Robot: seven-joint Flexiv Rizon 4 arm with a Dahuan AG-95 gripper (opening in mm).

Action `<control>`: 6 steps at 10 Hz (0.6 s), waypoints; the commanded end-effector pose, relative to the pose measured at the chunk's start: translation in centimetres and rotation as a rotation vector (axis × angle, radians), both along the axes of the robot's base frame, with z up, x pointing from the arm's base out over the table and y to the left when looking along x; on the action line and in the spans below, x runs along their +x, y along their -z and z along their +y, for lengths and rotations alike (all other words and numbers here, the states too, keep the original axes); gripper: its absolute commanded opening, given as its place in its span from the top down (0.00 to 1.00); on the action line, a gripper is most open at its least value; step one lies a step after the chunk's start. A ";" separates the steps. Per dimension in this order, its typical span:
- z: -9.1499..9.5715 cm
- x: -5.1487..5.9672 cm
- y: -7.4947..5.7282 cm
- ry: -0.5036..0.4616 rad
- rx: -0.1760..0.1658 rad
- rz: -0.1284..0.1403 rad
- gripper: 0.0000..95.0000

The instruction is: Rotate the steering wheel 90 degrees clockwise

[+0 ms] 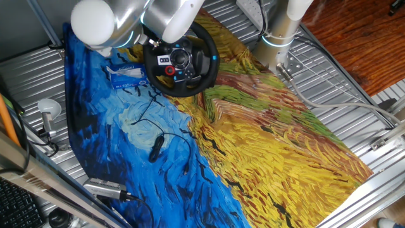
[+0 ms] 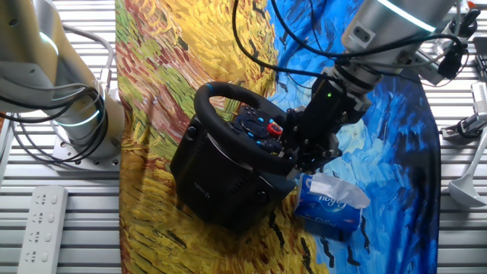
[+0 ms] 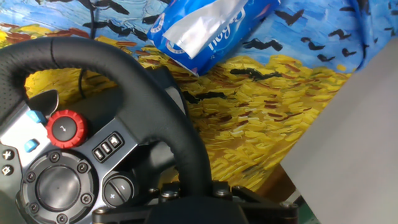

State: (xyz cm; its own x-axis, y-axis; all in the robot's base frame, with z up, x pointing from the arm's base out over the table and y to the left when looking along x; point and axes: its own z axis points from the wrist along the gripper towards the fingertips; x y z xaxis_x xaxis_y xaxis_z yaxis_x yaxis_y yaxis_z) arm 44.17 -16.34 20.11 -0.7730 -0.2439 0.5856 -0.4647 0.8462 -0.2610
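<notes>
On the left in one fixed view, a grey tool (image 1: pixel 104 188) lies at the near edge of the painted cloth (image 1: pixel 285 145) that covers the slatted worktop (image 1: pixel 354 82). Next to the right, a small black cabled device (image 1: pixel 155 149) rests on the blue part of the cloth, well apart from the wheel (image 1: pixel 181 61). Behind it lies a blue tissue pack (image 1: pixel 126 76), just beside the wheel on its left. The wheel stands tilted on its black base (image 2: pixel 221 179) at the far middle of the cloth, where blue meets yellow; its hub shows a red knob (image 3: pixel 66 129) and small blue buttons. The arm (image 1: pixel 120 19) reaches over it from the left. In the other fixed view, the gripper (image 2: pixel 300 156) sits against the rim, close above the tissue pack. In the hand view the rim runs down into the black gripper body at the bottom edge, so the fingers appear closed on the wheel, though the fingers themselves are hidden.
</notes>
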 end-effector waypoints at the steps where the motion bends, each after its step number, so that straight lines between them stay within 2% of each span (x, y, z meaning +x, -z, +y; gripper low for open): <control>1: 0.0 -0.1 -0.2 0.021 -0.010 0.021 1.00; 6: -0.1 -0.4 -0.3 0.086 -0.058 0.052 1.00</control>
State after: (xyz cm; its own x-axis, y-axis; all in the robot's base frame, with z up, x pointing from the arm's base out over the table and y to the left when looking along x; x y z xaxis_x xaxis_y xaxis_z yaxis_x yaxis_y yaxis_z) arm 43.74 -16.41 20.46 -0.7602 -0.1559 0.6307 -0.4156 0.8629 -0.2876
